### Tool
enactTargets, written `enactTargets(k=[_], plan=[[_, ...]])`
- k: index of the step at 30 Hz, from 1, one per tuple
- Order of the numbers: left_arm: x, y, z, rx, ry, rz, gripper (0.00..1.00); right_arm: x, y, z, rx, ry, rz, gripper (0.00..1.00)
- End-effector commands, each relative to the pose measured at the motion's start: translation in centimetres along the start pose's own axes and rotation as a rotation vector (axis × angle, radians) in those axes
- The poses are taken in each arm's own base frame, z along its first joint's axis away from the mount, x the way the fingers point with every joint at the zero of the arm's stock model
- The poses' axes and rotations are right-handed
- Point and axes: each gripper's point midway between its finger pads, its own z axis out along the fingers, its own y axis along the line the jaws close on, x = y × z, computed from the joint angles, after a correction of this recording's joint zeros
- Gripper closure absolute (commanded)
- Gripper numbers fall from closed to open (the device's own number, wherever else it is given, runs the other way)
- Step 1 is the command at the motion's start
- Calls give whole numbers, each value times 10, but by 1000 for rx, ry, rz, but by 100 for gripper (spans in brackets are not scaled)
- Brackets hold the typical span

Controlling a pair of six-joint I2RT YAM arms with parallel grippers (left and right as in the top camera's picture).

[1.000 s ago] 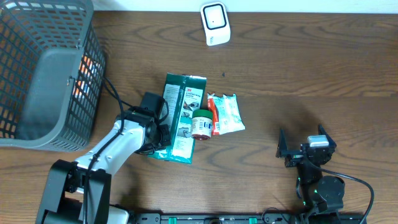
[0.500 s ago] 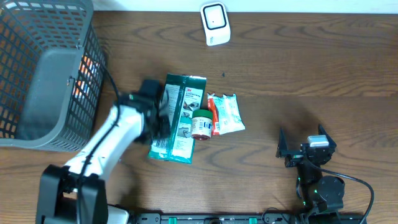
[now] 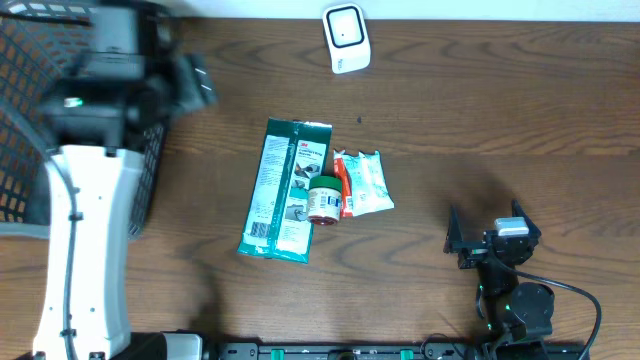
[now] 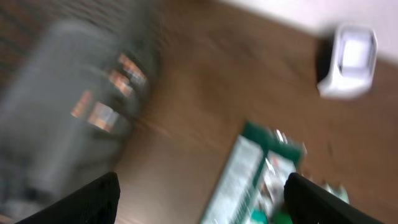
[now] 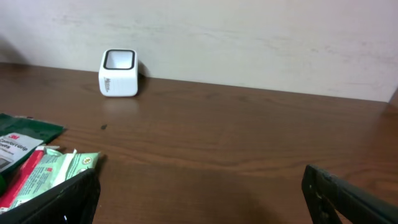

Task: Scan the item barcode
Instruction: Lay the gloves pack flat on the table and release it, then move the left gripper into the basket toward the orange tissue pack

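Grey basket [image 3: 40, 150] below the left end effector [image 4: 202, 186] now, top-left of the worktop [image 3: 500, 120]. A sec ago: down at the left edge of the green pack [image 3: 285, 190], fingers pressed together. Since then: let go, lifted, swung away fast, w/ heavy blur in both overhead & wrist views. Fingers spread wide, nothing between them.

Left flat at mid-worktop, barely shifted if at all, long side running top to bottom: the green pack, w/ a small green-lidded jar [image 3: 323, 198] against its right edge & a red-and-white sachet [image 3: 365, 183] just beside that. Well apart from the white scanner [image 3: 346, 38] at the far edge, approx. straight up from the pile.

No change on the right: right end effector [image 5: 199, 193] parked near the front edge, fingers wide apart, empty.

Meaning for the task, as a judgement: no item in hand, no barcode facing the scanner, so no scan under way at this instant. Looks like a release & a move to the basket, poss. for another item. Orange-ish labels [image 4: 99, 112] just visible inside, too blurred to ID. No telling re: a completed read of the pack's code.
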Motion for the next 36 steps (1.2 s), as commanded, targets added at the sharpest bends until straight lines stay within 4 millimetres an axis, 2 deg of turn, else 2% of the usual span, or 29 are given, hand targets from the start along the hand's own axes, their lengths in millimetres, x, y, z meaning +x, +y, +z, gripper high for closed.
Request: enactTargets(k=[1,5,6,9,14,16,23,27,29,32,36], plan=[[-24,53,-1,-108,-59,-89,15,0,0,0,1,1,-2,1],[-34,109,2,-204,-76,-208,15,0,0,0,2,0,-2,1],[-35,129,4,-237,-78,-261,15,0,0,0,2,0,-2,1],[-35,165,10,-296,-72,-356,13,0,0,0,1,1,-2,1],[-25,205,34,-362,-5,-428,11,0,0,0,1,1,-2,1],[-17,209,54,-355,48,-438,11,0,0,0,2,1,-2,1],[16,198,129,-240,260,-473,11,0,0,0,2,0,-2,1],[29,201,165,-251,310,-629,11,0,0,0,1,1,-2,1],[37,202,178,-267,334,-683,22,0,0,0,1,1,-2,1],[47,200,197,-279,369,-709,33,0,0,0,2,0,-2,1],[57,187,221,-272,405,-678,45,0,0,0,2,0,-2,1]])
